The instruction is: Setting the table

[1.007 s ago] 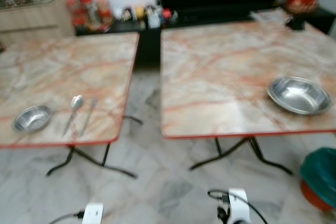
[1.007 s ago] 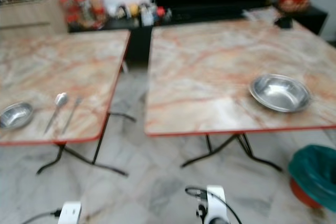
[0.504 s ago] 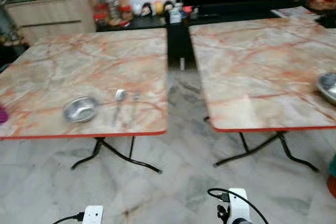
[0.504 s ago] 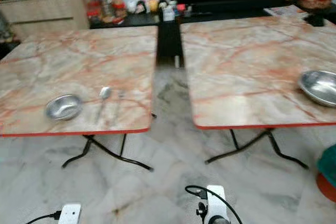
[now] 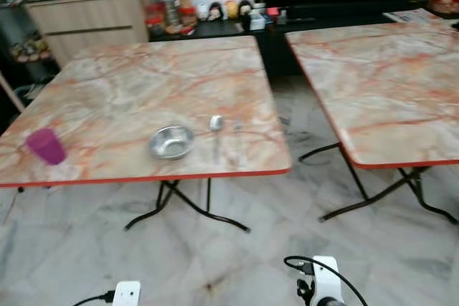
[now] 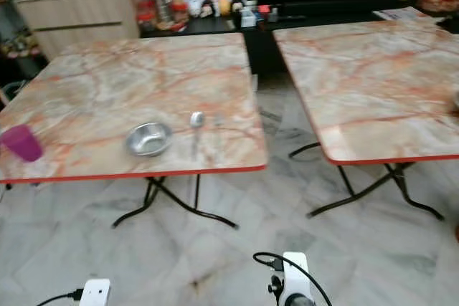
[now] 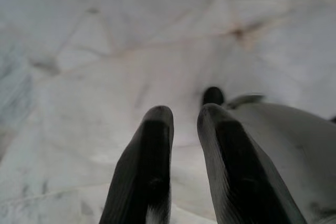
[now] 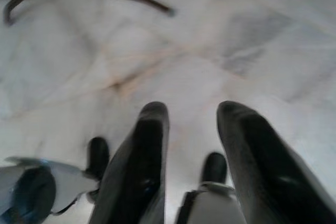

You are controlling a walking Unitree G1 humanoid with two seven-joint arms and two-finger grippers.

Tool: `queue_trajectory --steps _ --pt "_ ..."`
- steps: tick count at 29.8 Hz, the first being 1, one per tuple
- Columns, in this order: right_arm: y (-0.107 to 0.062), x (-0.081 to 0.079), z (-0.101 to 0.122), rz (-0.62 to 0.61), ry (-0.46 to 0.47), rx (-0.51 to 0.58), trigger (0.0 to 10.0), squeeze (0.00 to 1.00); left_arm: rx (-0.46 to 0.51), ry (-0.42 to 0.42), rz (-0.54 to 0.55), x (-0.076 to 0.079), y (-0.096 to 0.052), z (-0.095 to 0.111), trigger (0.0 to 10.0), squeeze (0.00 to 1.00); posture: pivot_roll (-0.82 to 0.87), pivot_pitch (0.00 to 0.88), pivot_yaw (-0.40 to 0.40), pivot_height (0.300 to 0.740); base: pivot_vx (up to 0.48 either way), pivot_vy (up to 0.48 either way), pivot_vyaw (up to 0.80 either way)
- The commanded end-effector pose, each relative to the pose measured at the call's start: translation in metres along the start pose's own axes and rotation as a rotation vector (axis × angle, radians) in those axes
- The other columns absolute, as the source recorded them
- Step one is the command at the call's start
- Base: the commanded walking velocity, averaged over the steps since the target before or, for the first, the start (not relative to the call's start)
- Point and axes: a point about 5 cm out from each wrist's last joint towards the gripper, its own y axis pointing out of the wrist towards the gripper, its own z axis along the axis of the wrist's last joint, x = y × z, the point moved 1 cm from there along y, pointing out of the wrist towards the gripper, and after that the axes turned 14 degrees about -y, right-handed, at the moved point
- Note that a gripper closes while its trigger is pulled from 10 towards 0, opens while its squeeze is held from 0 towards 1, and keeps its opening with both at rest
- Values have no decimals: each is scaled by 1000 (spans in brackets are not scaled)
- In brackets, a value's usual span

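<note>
Both my arms hang low, the left end effector (image 7: 181, 166) and right end effector (image 8: 194, 166) empty, fingers a narrow gap apart, aimed at the floor (image 5: 237, 263). My view has swung left since a second ago: ahead of them stands the table (image 5: 129, 84) with bowl (image 5: 171, 142), spoon (image 5: 216, 125), fork (image 5: 237, 134), and farther left a purple cup (image 5: 46, 146); pickup comes next

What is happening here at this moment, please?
Nothing is being handled yet. The robot faces two marble-patterned tables. On the left table lie a small steel bowl, a spoon, a fork beside it and a purple cup near the front left corner. The left gripper and the right gripper hang low over the marble floor, both open and holding nothing.
</note>
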Motion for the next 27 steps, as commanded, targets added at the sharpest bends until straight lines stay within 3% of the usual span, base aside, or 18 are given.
queue_trajectory --steps 1,11,17,27 --pt "1 -1 5 1 4 12 10000 0 3 4 10 -3 0 1 10000 0 82 9 50 740 0 480 0" --pt "1 -2 6 3 5 15 10000 0 5 5 11 -2 0 1 10000 0 82 10 50 740 0 480 0" --pt "1 -2 5 0 17 13 10000 0 2 28 15 -3 0 0 10000 0 88 10 53 740 0 0 0" --pt "1 -2 4 2 23 14 10000 0 28 -5 13 -3 -1 1 10000 0 96 9 50 740 0 0 0"
